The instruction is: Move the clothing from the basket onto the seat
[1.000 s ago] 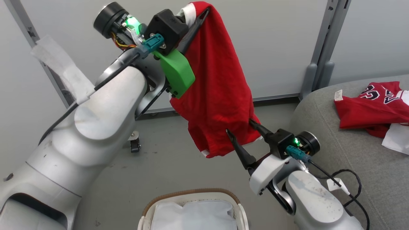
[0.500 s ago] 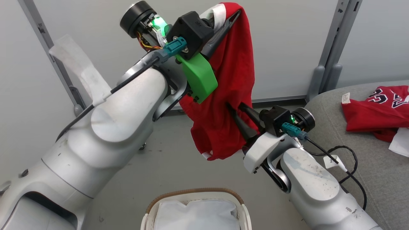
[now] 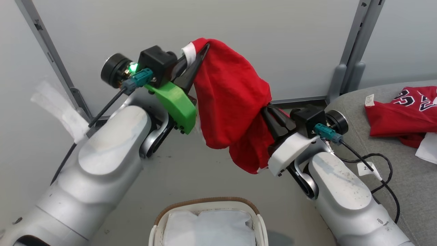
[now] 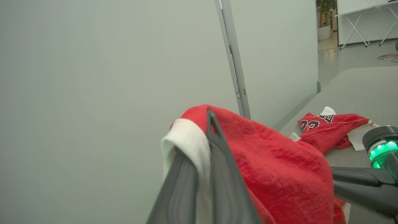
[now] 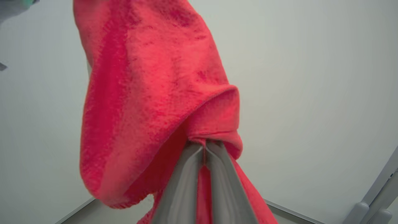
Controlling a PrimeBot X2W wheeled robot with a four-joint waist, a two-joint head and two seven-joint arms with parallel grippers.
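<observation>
A red piece of clothing (image 3: 232, 102) hangs in the air between my two arms, well above the basket (image 3: 208, 205). My left gripper (image 3: 201, 49) is shut on its white-edged top corner (image 4: 186, 137). My right gripper (image 3: 268, 112) is shut on a fold lower down, cloth bunched at the fingertips (image 5: 203, 144). The basket holds its white liner (image 3: 208, 227). A second red garment (image 3: 399, 114) with dark numerals lies on the grey seat (image 3: 392, 171) at the right, and also appears in the left wrist view as the numbered jersey (image 4: 326, 127).
Grey partition walls with upright metal posts (image 3: 355, 44) stand behind the arms. A black cable (image 3: 375, 164) loops off my right wrist beside the seat. A white cloth (image 3: 428, 150) lies by the jersey. Grey floor (image 3: 191, 181) lies between basket and wall.
My right gripper has gone from open beside the garment's lower edge to shut on a fold of it. The left arm has come lower with the top corner. The camera has shifted a little.
</observation>
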